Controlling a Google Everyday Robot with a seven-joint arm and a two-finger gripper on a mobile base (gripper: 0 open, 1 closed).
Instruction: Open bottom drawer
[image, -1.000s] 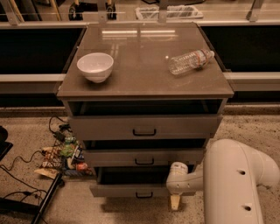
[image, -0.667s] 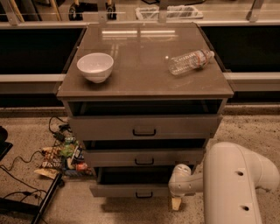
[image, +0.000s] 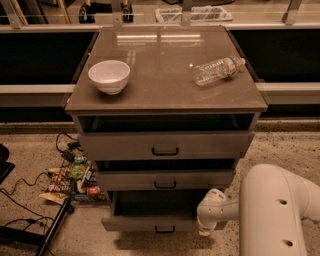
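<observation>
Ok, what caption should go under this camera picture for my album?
Robot hand by the right end of the pulled-out bottom drawer, bowl and bottle on top.

The bench (image: 165, 87) has a brown, glossy top. A white bowl (image: 109, 76) stands upright on its left side. A clear bottle (image: 218, 70) lies on its side toward the right rear, cap pointing to the right edge, well apart from the bowl. On the speckled floor (image: 285, 150), left of the bench, lie black cables (image: 67, 147) and a heap of packets (image: 75, 180). The gripper (image: 205, 231) hangs just above the floor by the bottom drawer's (image: 150, 222) right front corner.
</observation>
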